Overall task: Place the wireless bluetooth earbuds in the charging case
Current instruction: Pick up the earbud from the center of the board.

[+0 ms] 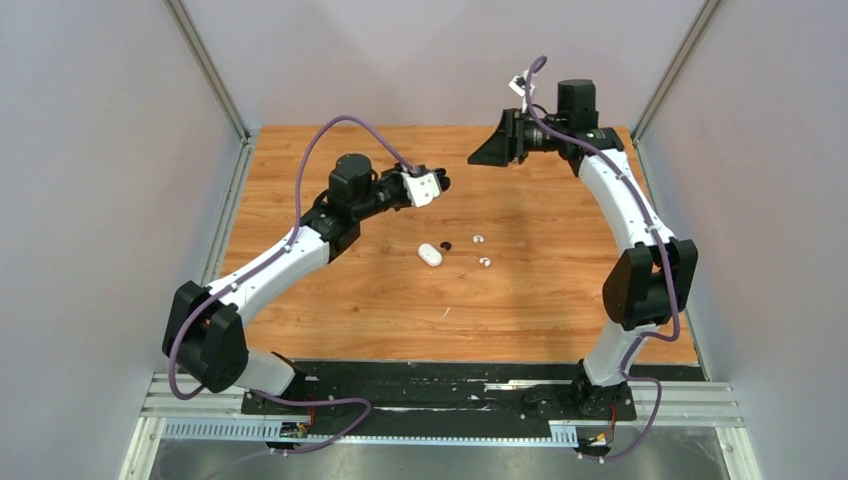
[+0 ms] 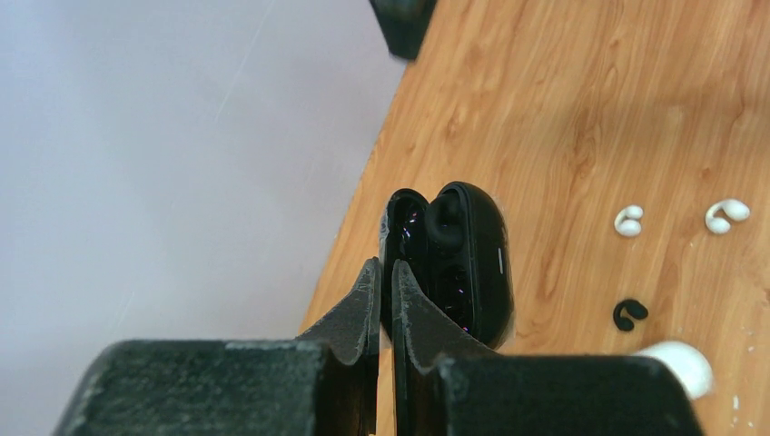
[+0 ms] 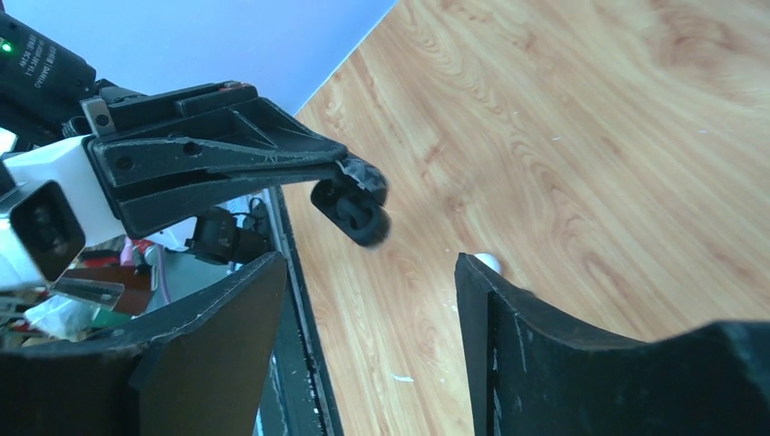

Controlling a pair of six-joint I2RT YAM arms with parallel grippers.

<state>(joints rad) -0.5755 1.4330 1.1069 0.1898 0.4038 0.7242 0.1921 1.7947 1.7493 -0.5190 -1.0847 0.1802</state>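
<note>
My left gripper (image 2: 383,268) is shut on the lid edge of an open black charging case (image 2: 459,263) and holds it above the table's left half (image 1: 440,183). One black earbud (image 2: 443,222) sits in the case. On the table lie a second black earbud (image 2: 628,313), two white earbuds (image 2: 627,221) (image 2: 727,214) and a closed white case (image 1: 430,254). My right gripper (image 3: 368,263) stands open and empty, raised at the back of the table (image 1: 490,150), facing the held black case (image 3: 354,209).
The wooden table (image 1: 520,310) is ringed by grey walls, with a metal post (image 1: 210,70) at each back corner. A black rail (image 1: 450,385) runs along the near edge by the arm bases. Small white specks (image 1: 446,312) lie on the wood.
</note>
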